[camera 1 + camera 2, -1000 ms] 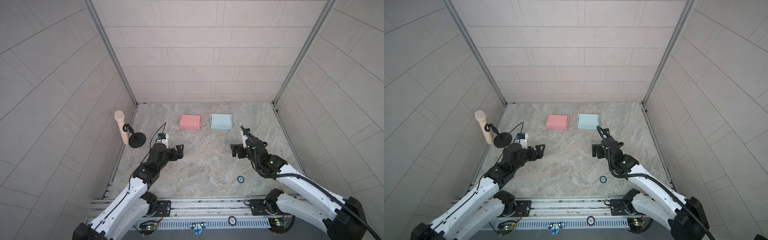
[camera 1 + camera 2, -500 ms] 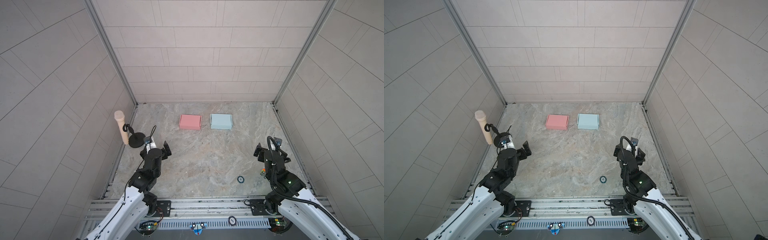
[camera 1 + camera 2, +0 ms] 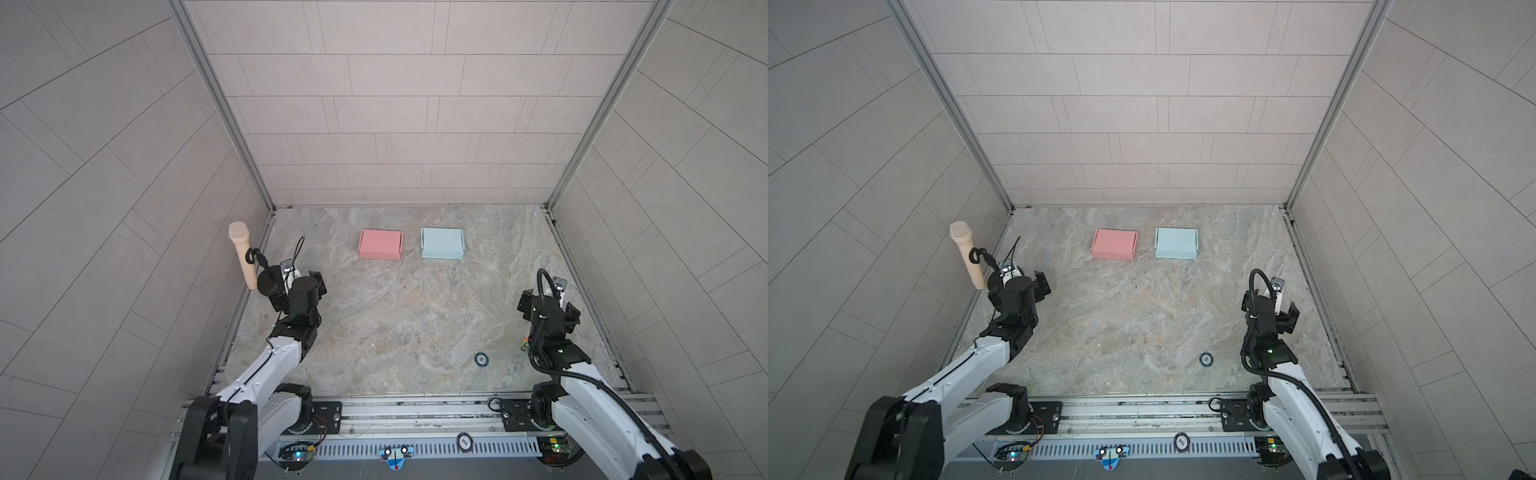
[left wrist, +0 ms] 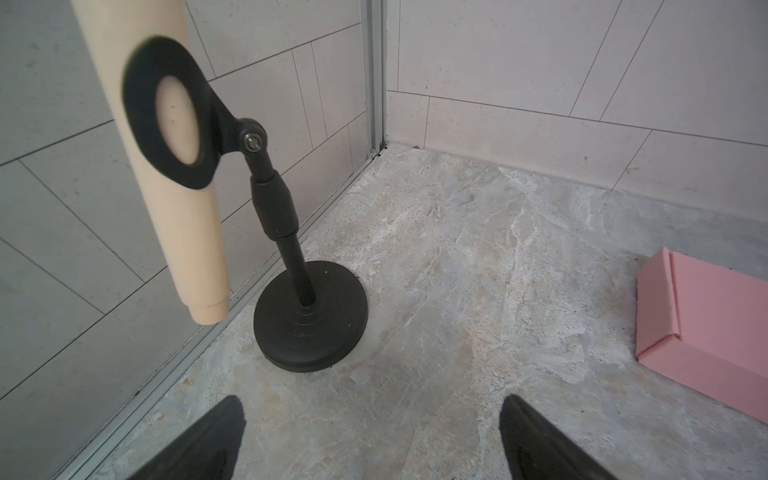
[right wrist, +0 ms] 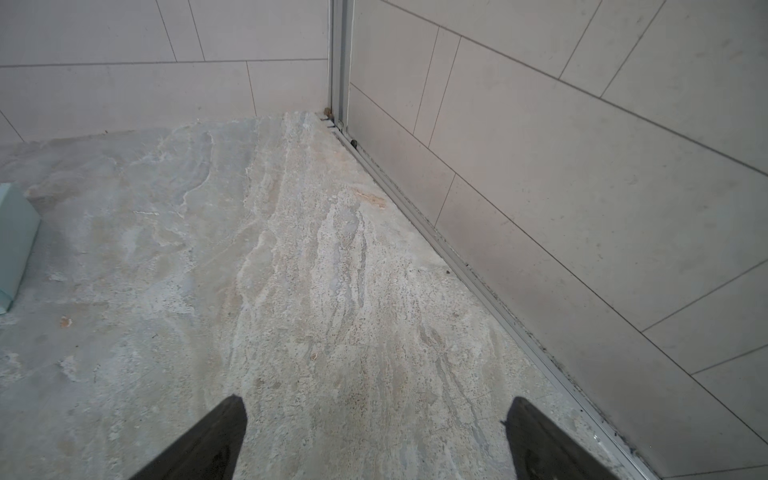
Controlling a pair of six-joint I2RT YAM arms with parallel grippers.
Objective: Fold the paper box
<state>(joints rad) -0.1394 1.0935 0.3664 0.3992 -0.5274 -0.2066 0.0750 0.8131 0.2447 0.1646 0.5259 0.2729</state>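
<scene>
Two paper boxes lie side by side near the back wall, both with lids down. In both top views the pink box [image 3: 380, 244] [image 3: 1114, 244] is left of the light blue box [image 3: 442, 243] [image 3: 1176, 243]. My left gripper [image 3: 296, 289] [image 3: 1017, 291] hovers low at the left edge, open and empty, well short of the pink box [image 4: 715, 332]. The left wrist view shows bare floor between its jaws [image 4: 370, 401]. My right gripper [image 3: 549, 307] [image 3: 1270, 309] is open and empty near the right wall. Only a corner of the blue box [image 5: 12, 245] shows beyond the right gripper [image 5: 376, 401].
A beige microphone [image 3: 243, 257] [image 4: 166, 166] leans on a black stand [image 4: 309, 320] ahead and to the left of my left gripper, by the left wall. A small round disc [image 3: 481, 359] lies on the marbled floor front right. Tiled walls enclose three sides; a metal rail [image 3: 415, 415] runs along the front.
Both arms have drawn back from the middle of the floor towards the side walls, the left towards the microphone stand. Both grippers stayed open. The boxes have not moved.
</scene>
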